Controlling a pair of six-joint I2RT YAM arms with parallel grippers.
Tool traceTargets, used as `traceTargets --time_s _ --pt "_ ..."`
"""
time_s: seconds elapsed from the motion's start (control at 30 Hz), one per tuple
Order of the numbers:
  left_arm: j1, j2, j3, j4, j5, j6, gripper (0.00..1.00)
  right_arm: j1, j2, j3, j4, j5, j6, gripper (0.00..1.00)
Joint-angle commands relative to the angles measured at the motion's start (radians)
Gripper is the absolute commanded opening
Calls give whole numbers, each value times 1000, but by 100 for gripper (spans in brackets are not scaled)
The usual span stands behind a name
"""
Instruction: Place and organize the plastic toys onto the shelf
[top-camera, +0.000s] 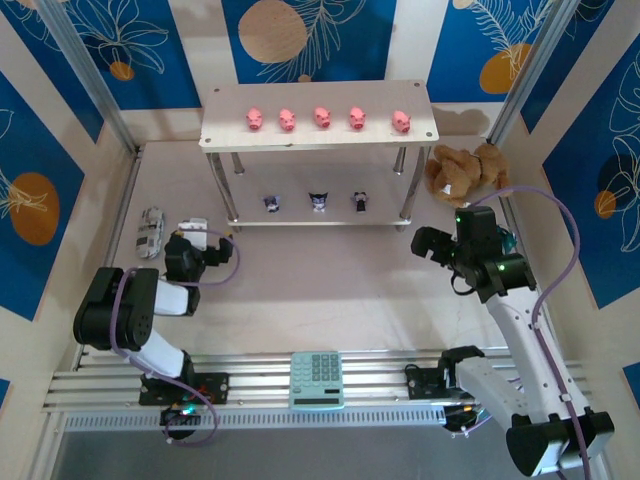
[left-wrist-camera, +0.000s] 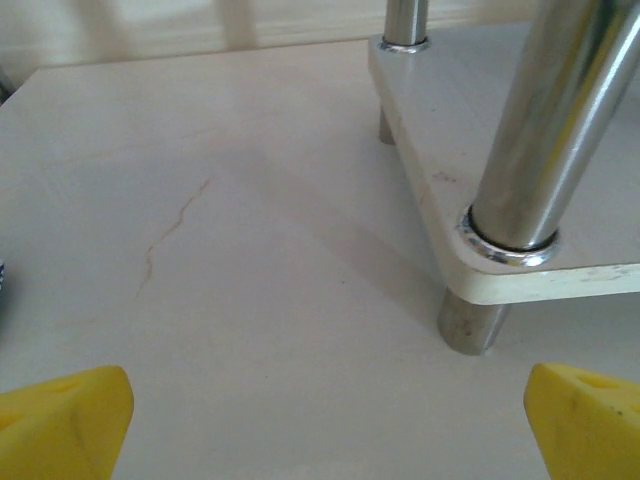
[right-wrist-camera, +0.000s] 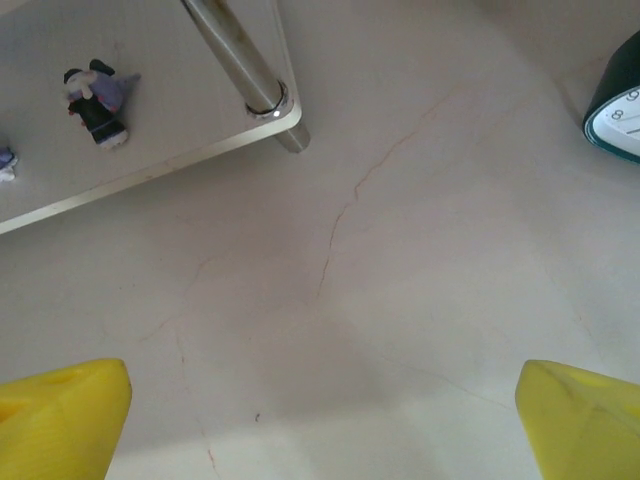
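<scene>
While pigs (top-camera: 322, 117) and figurines (top-camera: 318, 201) are sitting on the shelf (top-camera: 225, 132), we are holding left claw (left-wrist-camera: 325, 410) and right claw (right-wrist-camera: 320, 415) released near it.

We observe bright, even, diffuse light from above in the top view; the table (top-camera: 330, 300) reads pale and evenly lit. The shelf (top-camera: 318, 112) throws a soft shadow onto its lower level. In the left wrist view the chrome leg (left-wrist-camera: 545, 120) shows streaked reflections. In both wrist views the yellow fingertips (left-wrist-camera: 60, 425) at the bottom corners appear clear-edged, while the table's hairline cracks (right-wrist-camera: 340, 215) are faint.
</scene>
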Motion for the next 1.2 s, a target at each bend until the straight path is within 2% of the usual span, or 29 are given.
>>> traceTargets --time_s 0.0,0.4,0.63,0.9,1.0,1.17 --pt "-11 -7 7 32 37 31 100 7 -10 -39 87 15 -8 99" --pt "-21 -9 10 24 29 41 100 5 -165 -264 356 13 -106 99" --pt "-20 -10 14 14 22 39 100 -1 -240 -361 462 64 -150 99" --pt "-21 -9 16 12 21 38 100 -82 -279 -410 537 51 -175 99" --pt "-21 -9 14 13 22 39 100 -120 -272 -454 626 22 -156 99" --pt "-21 -10 14 13 22 39 100 -130 -196 -552 882 21 -138 99"
